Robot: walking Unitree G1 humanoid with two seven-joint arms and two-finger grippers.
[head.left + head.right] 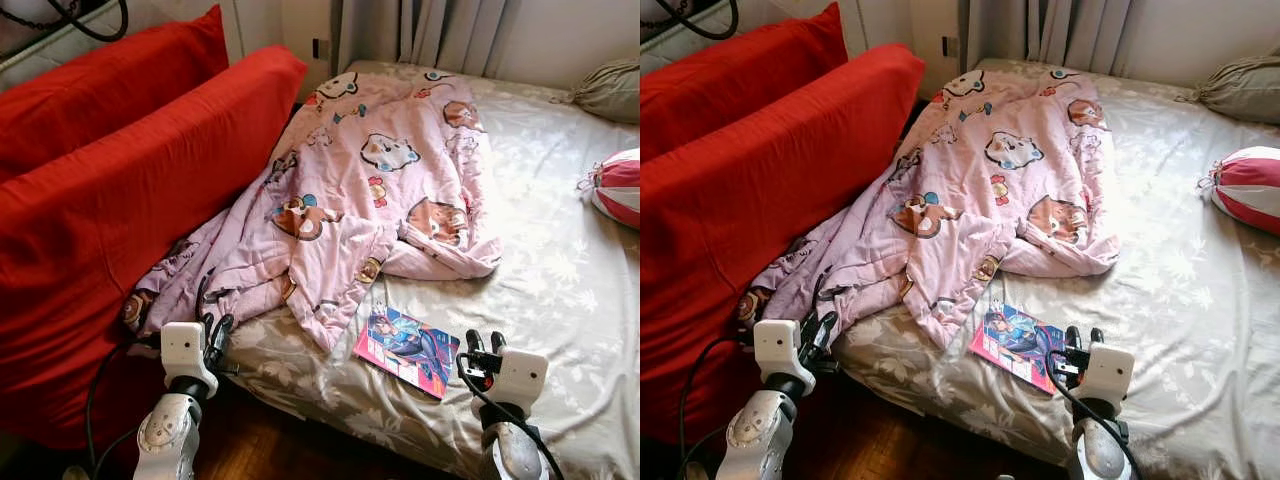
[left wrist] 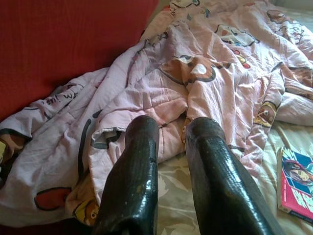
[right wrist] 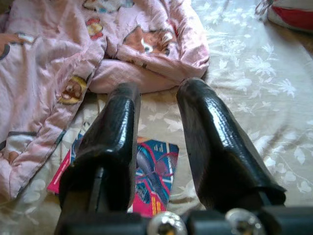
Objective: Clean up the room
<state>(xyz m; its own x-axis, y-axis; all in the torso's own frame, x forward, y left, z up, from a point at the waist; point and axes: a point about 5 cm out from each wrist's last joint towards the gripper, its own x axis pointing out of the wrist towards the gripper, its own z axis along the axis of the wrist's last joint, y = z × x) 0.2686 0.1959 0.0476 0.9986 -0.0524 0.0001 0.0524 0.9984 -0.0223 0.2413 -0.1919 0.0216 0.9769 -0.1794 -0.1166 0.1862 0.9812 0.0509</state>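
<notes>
1. While both grippers hover spread and empty at the bed's (image 1: 560,300) near edge, 1 pink quilt (image 1: 350,190) lies crumpled, long axis running from the curtained wall toward the left gripper (image 1: 214,330).
2. 1 comic book (image 1: 407,348) lies flat just beside the right gripper (image 1: 484,343); 2 red cushions (image 1: 130,180) stand left of the quilt.

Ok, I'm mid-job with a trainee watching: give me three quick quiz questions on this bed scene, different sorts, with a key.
1. True or false: the pink cartoon-print quilt covers the whole floral beige bedsheet.
2. Which gripper is nearer the glossy pink-and-blue comic book? A) left gripper B) right gripper
3. Fill in: the quilt's left edge lies against the big ____ cushions.

Key:
1. False; it lies crumpled over the left part, with bare sheet to the right.
2. B; it hovers open just beside the book.
3. Red.
</notes>
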